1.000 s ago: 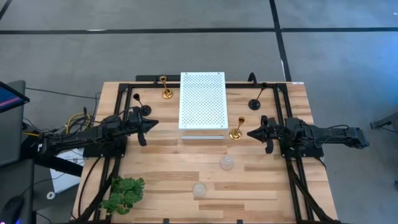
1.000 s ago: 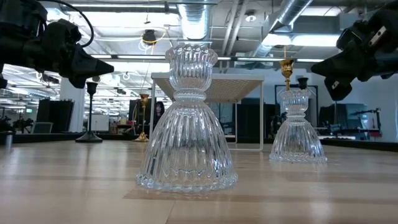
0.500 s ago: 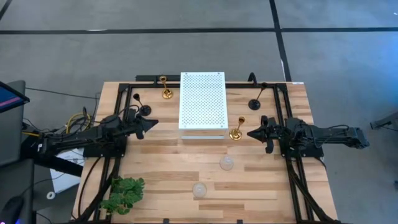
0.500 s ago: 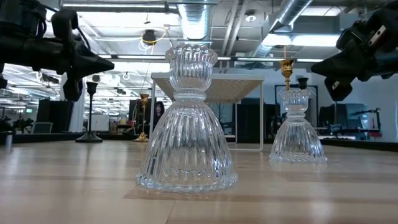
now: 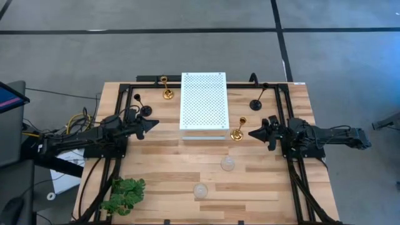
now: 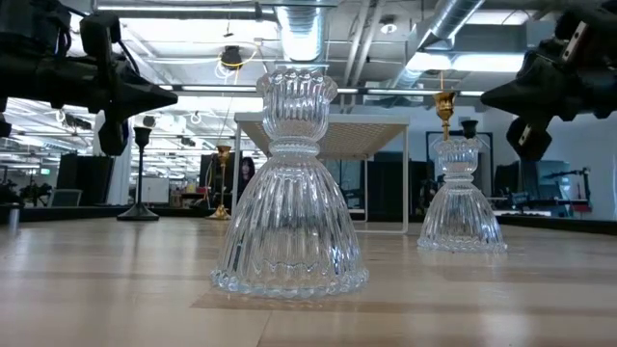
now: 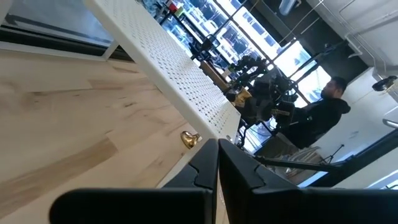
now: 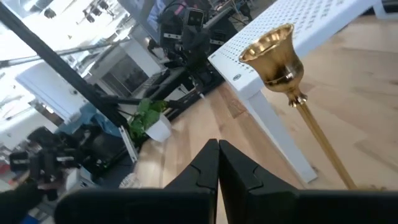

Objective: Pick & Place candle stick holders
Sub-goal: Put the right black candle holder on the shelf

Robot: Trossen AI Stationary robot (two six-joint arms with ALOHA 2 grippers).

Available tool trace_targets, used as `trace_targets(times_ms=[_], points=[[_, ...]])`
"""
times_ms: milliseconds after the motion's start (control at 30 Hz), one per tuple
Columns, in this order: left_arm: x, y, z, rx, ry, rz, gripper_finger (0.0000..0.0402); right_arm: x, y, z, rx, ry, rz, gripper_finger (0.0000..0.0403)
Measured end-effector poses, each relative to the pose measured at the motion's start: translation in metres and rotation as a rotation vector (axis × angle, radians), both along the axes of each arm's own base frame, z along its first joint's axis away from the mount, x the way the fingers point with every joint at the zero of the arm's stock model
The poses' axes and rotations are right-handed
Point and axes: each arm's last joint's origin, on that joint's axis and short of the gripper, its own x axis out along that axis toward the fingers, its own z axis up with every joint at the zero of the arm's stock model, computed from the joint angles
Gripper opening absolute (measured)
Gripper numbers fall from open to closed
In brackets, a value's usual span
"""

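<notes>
Two black holders (image 5: 140, 107) (image 5: 257, 100) stand on their round bases at the far left and far right. One gold holder (image 5: 166, 88) stands beside the white board's far left corner. The other gold holder (image 5: 238, 129) (image 8: 277, 53) stands at the board's near right corner. Two clear glass holders (image 5: 228, 164) (image 5: 200, 190) stand upright toward the near edge; they also show in the low view (image 6: 289, 183) (image 6: 461, 198). My left gripper (image 5: 153, 125) (image 7: 217, 163) is shut and empty, left of the board. My right gripper (image 5: 250, 132) (image 8: 217, 158) is shut and empty, just right of the nearer gold holder.
The white perforated board (image 5: 204, 106) stands raised on legs at the table's middle far side. A green leafy plant (image 5: 125, 195) sits at the near left corner. Black frame rails (image 5: 294, 181) run along both sides. A person (image 7: 317, 118) shows beyond the table.
My left gripper has turned about its own axis while staying left of the board. My right gripper has then turned about its own axis too, staying beside the gold holder. No holder has moved.
</notes>
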Motion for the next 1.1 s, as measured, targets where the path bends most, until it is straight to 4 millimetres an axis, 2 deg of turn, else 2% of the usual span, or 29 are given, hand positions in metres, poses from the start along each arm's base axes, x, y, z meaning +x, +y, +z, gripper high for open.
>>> trace_targets(times_ms=[567, 867, 1100], points=[[-0.0001, 0.0, 0.0009, 0.002, -0.01, 0.0, 0.0012, 0.0, 0.0001, 0.0007, 0.003, -0.003, 0.0, 0.0], [-0.0004, -0.0001, 0.0023, 0.06, -0.007, 0.009, 0.0012, -0.0002, -0.0027, 0.0005, -0.037, 0.002, -0.091, 0.0], [-0.0003, -0.0001, 0.0021, 0.061, -0.005, 0.009, 0.0012, -0.0004, -0.0028, -0.0029, -0.053, 0.044, -0.096, 0.0]])
